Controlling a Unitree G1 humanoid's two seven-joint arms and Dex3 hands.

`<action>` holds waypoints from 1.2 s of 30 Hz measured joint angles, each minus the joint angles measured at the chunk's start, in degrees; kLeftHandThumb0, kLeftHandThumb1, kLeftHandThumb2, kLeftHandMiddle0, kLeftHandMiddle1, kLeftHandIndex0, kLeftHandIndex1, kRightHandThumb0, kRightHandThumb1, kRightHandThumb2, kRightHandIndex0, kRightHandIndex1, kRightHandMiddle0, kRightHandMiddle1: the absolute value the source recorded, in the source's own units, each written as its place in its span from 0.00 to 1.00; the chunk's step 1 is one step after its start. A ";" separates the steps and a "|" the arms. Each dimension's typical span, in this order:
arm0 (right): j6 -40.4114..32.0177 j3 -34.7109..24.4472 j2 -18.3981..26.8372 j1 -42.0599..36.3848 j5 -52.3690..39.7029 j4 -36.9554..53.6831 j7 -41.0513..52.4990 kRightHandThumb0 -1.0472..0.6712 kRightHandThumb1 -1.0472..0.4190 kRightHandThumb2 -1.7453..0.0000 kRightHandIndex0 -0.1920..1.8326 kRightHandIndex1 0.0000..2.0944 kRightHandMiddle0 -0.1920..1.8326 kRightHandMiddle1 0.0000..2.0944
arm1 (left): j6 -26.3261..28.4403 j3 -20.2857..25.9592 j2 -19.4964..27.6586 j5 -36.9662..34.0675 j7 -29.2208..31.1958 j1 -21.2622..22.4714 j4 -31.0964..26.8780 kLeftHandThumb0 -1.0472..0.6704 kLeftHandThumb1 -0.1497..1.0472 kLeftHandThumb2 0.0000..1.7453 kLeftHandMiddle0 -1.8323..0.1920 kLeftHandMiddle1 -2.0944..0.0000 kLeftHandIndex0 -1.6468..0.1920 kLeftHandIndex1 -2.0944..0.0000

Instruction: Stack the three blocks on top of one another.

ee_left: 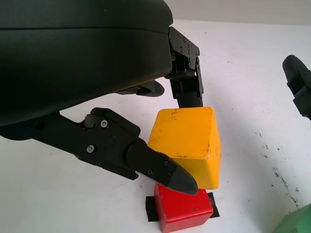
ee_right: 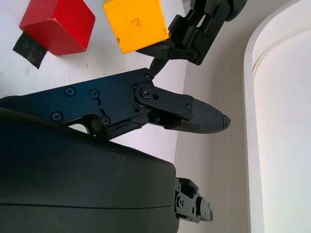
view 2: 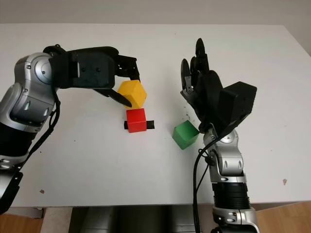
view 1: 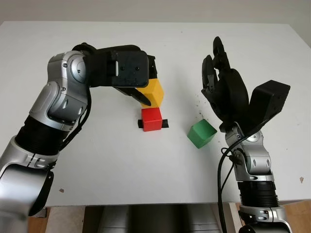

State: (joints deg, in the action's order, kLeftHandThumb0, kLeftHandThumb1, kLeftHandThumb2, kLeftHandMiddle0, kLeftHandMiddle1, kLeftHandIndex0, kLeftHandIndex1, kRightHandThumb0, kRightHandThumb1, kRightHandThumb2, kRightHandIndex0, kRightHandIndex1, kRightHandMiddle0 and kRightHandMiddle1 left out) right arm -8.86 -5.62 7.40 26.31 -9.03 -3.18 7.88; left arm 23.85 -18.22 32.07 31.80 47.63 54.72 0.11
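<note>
Between the left hand's [view 1: 138,82] fingers: the yellow block [view 1: 152,92], clamped, above the red block [view 1: 151,119].
In the left wrist view, fingers [ee_left: 155,165] pinch it. In the right eye view, the right hand [view 2: 206,94] is open, the green block [view 2: 185,134] beneath.

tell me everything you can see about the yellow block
The yellow block is a painted cube with scuffed edges and a faint mark on one face. The left robot hand grips it between black fingers, tilted, above the white table. It hangs just behind and over the red block, which sits on a strip of black tape. Whether the two blocks touch is unclear.
</note>
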 measured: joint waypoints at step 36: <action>-0.57 -0.04 -1.00 0.05 -0.10 0.04 -1.88 0.23 0.00 0.67 0.00 0.00 0.00 0.01 | 0.34 -5.05 -0.05 5.95 7.46 0.60 -0.57 0.45 0.99 0.03 0.87 0.46 0.69 0.00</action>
State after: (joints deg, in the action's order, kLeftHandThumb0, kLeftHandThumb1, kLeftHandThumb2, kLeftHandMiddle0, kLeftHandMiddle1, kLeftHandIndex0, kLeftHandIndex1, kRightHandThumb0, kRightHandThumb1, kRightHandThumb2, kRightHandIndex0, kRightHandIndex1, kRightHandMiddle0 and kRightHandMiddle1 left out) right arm -9.43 -5.66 6.39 26.37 -9.13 -3.15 6.00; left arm 24.19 -23.27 32.02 37.75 55.09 55.32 -0.46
